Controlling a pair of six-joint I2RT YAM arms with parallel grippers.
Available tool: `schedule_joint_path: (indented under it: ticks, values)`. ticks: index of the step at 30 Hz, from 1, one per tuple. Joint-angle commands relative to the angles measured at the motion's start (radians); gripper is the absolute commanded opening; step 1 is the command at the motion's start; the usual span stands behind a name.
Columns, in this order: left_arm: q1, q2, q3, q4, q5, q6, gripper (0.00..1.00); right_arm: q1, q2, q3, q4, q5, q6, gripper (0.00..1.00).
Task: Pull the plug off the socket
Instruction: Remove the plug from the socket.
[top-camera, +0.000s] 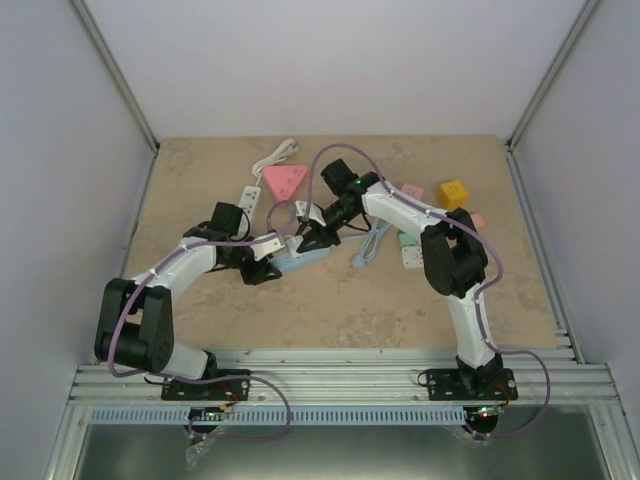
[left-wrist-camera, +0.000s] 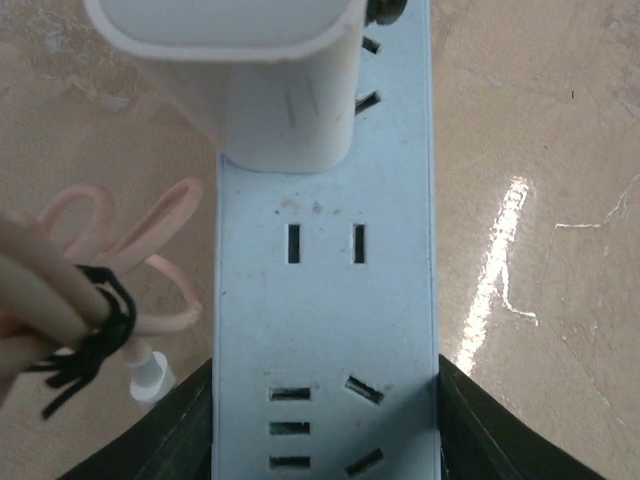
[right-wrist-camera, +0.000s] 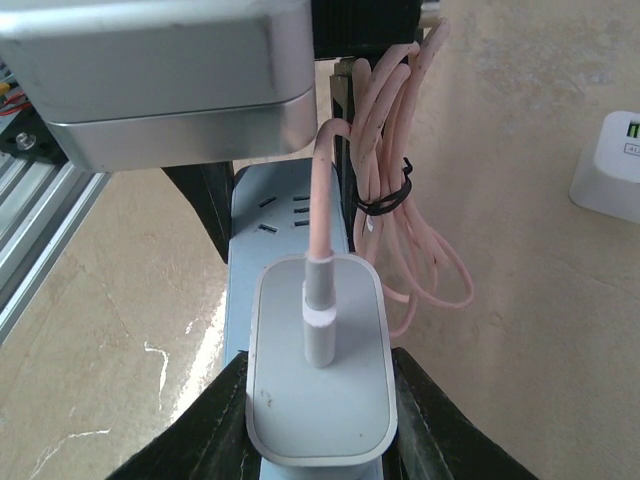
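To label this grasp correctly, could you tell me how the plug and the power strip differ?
The plug is a white, short rounded block; the power strip is a pale blue, long flat bar. The plug carries a pink cable; the power strip shows bare socket slots. The right fingers flank the plug, the left fingers the power strip. Both are gripped, and joined.

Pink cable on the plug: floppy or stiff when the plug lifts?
Probably floppy: the pink cable sits in loose coils, bunched only by a black tie. Likely light, so it should trail the plug, not resist. Loops might brush the power strip.
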Motion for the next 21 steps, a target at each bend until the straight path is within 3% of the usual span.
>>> schedule_joint_path:
  ticks: [1, 8, 21]
  values:
    - [-0.004, -0.042, 0.003, 0.104, 0.050, 0.002, 0.00, -0.007, 0.030, 0.031, -0.008, -0.031, 0.054, 0.00]
    - [-0.004, -0.012, 0.025, 0.069, 0.070, 0.016, 0.00, -0.010, -0.018, -0.021, 0.023, 0.021, 0.001, 0.01]
    - [-0.004, 0.037, 0.068, -0.013, 0.119, 0.048, 0.00, 0.011, -0.236, -0.338, 0.364, 0.148, -0.018, 0.01]
